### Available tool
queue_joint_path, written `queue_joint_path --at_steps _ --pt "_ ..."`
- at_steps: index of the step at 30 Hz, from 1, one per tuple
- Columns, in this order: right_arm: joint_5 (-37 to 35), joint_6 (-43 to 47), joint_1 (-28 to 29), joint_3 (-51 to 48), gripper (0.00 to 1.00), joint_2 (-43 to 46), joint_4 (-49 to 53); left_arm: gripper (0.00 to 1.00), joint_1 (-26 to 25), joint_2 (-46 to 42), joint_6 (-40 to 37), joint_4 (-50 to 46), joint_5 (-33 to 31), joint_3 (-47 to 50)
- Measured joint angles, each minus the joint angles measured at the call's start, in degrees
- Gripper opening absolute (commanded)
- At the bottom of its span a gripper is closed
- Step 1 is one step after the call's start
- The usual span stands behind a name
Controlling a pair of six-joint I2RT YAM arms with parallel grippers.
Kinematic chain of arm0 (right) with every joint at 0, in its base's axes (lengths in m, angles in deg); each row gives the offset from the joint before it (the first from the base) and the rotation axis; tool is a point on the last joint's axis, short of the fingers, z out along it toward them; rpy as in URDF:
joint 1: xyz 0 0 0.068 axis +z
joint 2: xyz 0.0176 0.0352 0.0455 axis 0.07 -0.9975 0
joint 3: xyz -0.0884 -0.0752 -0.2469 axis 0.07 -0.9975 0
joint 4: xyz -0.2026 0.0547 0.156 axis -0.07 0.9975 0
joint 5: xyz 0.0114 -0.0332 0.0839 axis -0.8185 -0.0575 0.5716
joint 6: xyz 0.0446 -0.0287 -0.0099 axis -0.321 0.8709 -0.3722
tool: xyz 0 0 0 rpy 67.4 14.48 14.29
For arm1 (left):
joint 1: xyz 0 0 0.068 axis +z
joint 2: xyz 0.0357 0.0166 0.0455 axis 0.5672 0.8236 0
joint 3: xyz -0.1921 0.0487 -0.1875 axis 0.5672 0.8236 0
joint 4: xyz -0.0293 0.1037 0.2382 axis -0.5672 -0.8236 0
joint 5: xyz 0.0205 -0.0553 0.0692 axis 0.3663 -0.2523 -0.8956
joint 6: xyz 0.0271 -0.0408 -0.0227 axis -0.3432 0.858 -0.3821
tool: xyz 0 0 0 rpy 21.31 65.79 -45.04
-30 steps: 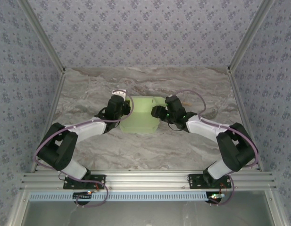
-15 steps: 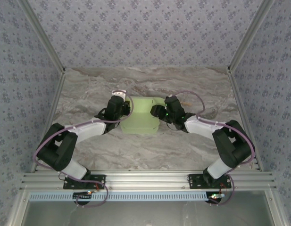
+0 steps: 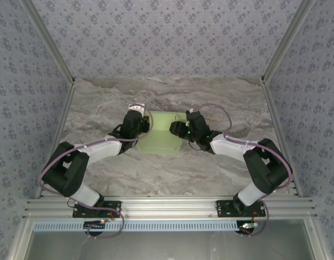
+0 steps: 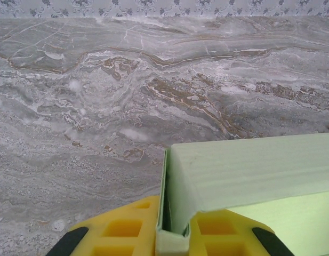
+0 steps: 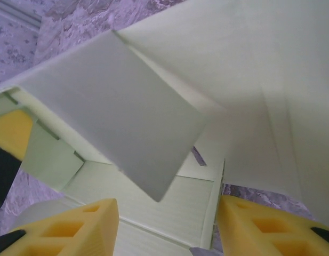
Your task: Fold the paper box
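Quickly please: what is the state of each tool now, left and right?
Left tool: closed, pinching a wall edge of the paper box.
Right tool: open at the box flaps, holding nothing.

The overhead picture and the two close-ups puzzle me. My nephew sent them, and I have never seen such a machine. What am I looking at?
These are two robot arms bolted at the near edge of a marble-patterned table. The wide picture comes from a fixed camera above and behind them. Each close-up comes from a camera on one arm's wrist, so that arm's yellow fingers show at the bottom. On the table lies a pale green paper box, partly folded. The left arm's fingers are pinched shut on an edge of the box. The right arm's fingers stand apart, reaching in among the box's loose flaps without visibly pinching one.
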Motion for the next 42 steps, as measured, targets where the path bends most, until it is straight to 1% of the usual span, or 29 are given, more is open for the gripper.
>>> queue_joint_path --at_steps 11,18,25,31,35,42 --pt "0.4 6.1 2.2 1.9 0.41 -0.7 0.9 0.15 -0.1 0.0 0.0 0.0 0.1 0.0" --pt "1.1 7.5 3.1 2.8 0.36 -4.1 1.5 0.15 -0.1 0.0 -0.1 -0.1 -0.1 0.0" --pt "2.3 7.9 3.3 3.0 0.35 -5.1 1.5 0.15 -0.1 0.0 -0.5 -0.9 -0.2 0.0" --pt "2.2 8.5 2.7 3.0 0.39 -3.9 2.7 0.15 -0.1 0.0 -0.7 -0.9 -0.3 0.1" --pt "1.7 8.9 1.6 2.9 0.44 0.2 4.8 0.16 -0.1 0.0 -0.7 -0.6 -0.3 0.1" --pt "0.8 12.0 0.5 2.5 0.51 6.5 8.8 0.15 -0.4 0.0 -0.7 -0.4 -0.3 0.1"
